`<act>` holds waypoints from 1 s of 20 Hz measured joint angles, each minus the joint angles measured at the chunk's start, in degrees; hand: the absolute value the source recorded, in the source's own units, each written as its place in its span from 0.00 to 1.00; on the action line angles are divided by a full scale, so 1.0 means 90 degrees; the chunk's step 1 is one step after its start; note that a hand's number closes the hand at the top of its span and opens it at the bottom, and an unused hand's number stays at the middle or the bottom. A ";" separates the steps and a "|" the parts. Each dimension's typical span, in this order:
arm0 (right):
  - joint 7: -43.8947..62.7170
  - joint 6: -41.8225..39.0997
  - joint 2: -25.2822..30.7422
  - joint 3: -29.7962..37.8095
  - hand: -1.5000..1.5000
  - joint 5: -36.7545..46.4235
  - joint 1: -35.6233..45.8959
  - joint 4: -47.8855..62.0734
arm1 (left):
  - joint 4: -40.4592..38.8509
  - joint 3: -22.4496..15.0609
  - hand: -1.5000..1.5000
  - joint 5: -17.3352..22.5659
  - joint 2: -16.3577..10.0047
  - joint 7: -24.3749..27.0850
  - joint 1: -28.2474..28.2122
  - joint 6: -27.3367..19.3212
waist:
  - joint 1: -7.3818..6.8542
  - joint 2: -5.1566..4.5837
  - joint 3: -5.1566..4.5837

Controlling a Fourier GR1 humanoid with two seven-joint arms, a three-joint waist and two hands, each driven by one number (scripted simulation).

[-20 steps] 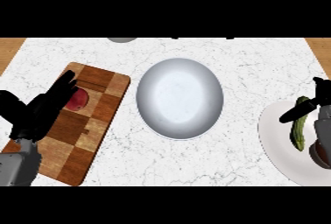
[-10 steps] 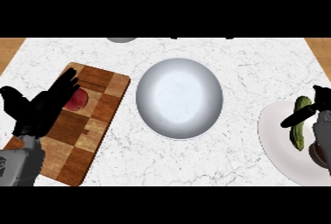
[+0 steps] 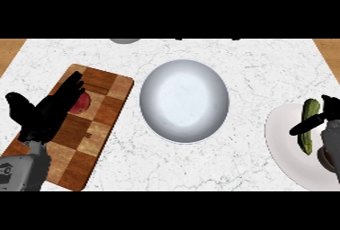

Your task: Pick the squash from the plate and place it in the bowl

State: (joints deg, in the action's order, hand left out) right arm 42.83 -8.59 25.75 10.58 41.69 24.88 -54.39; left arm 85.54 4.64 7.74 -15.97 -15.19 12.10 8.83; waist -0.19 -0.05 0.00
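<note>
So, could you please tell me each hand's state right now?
Left hand: open, over the chequered wooden board.
Right hand: at the long green squash; cannot tell.

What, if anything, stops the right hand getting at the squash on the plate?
Probably nothing, so yes: the right hand hovers right at the squash on the white plate, a finger crossing over it, with nothing else between them.
</note>
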 measured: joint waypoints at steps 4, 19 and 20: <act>-0.0274 0.0214 -0.0021 0.0062 1.00 0.0044 0.0065 0.0402 | -0.0030 0.0115 0.50 0.0023 0.0000 -0.0008 -0.0012 0.0142 | -0.0004 0.0004 -0.0006; -0.1070 0.0778 0.0101 -0.0138 1.00 0.0570 0.0260 0.0786 | 0.0075 0.0203 0.50 -0.0120 0.0139 -0.0130 -0.0009 0.0239 | 0.0026 0.0028 -0.0048; -0.1025 0.0720 0.0081 -0.0168 1.00 0.0582 0.0233 0.0682 | 0.0053 0.0230 0.50 -0.0115 0.0129 -0.0111 -0.0007 0.0273 | 0.0034 0.0022 -0.0039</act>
State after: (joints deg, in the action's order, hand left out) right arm 33.60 -2.11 26.48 9.07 46.92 26.98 -48.25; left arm 86.02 6.71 6.71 -14.81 -16.19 12.05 11.29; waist 0.12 0.15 -0.35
